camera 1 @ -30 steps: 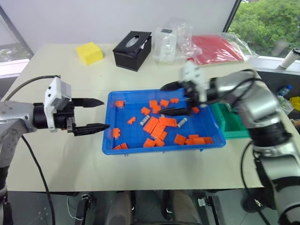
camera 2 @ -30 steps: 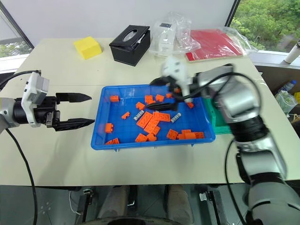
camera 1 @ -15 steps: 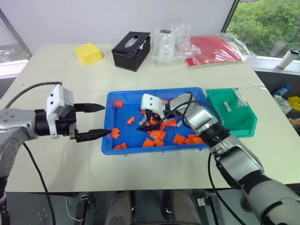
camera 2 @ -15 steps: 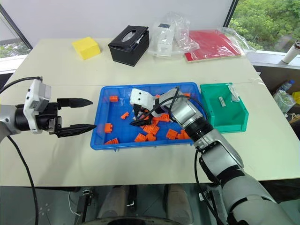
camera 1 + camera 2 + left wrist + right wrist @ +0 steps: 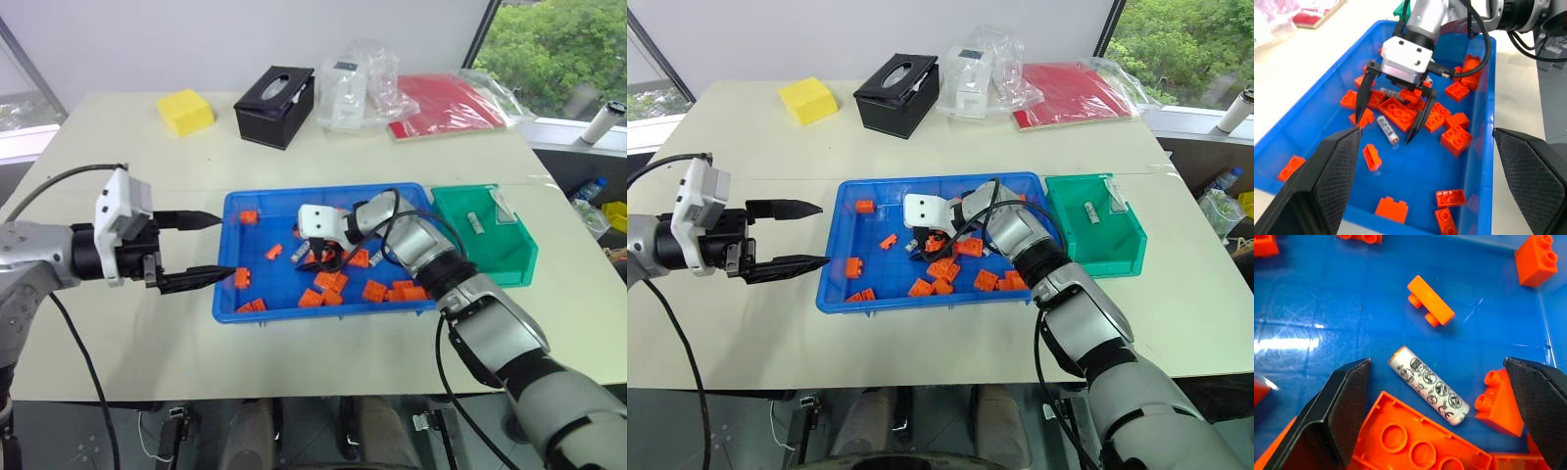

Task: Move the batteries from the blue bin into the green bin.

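While the left gripper point(image 5: 201, 248) hovered with its fingers spread just outside the rim of the large shallow blue plastic bin point(image 5: 333, 311), the right gripper point(image 5: 1390, 113) had swung away from the small deep green plastic bin point(image 5: 490, 257), where one battery point(image 5: 476, 223) already lay, and had come down into the blue bin, so I judged that a new pick was beginning. Its black fingers stood wide apart and empty, one on each side of a small silver-grey cylindrical battery point(image 5: 1428, 391) lying flat on the blue bin's floor. The right wrist view showed this battery touching the edge of a flat orange plastic block point(image 5: 1415, 440), while the left wrist view showed a second battery point(image 5: 1392, 92) half hidden among the orange blocks beside the first.
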